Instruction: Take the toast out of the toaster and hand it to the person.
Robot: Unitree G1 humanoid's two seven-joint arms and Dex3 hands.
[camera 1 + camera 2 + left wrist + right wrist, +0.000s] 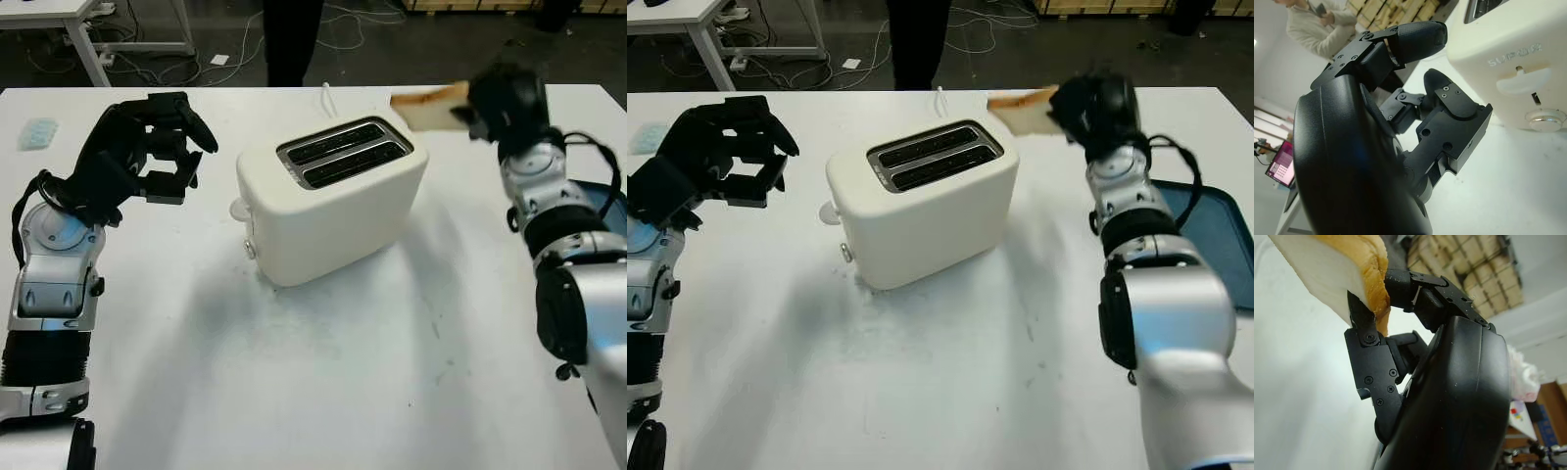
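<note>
My right hand was up over the far right part of the white table, fingers clamped on a slice of toast. The slice stuck out from my grip toward the toaster, lifted clear of it and hanging just beyond its far right corner. From my right wrist I could see the pale crumb and browned crust of the slice pinched between my black fingers. The toaster, cream-white with two dark slots on top, stood near the middle of the table, turned at an angle, its lever and dial on the end facing my left side. My left hand hovered above the left part of the table, well apart from the toaster's lever end, holding nothing, its fingers curled inward. A blue tray lay at the right edge of the table, beside my right arm. A person in dark trousers stood past the far edge of the table, behind the toaster.
</note>
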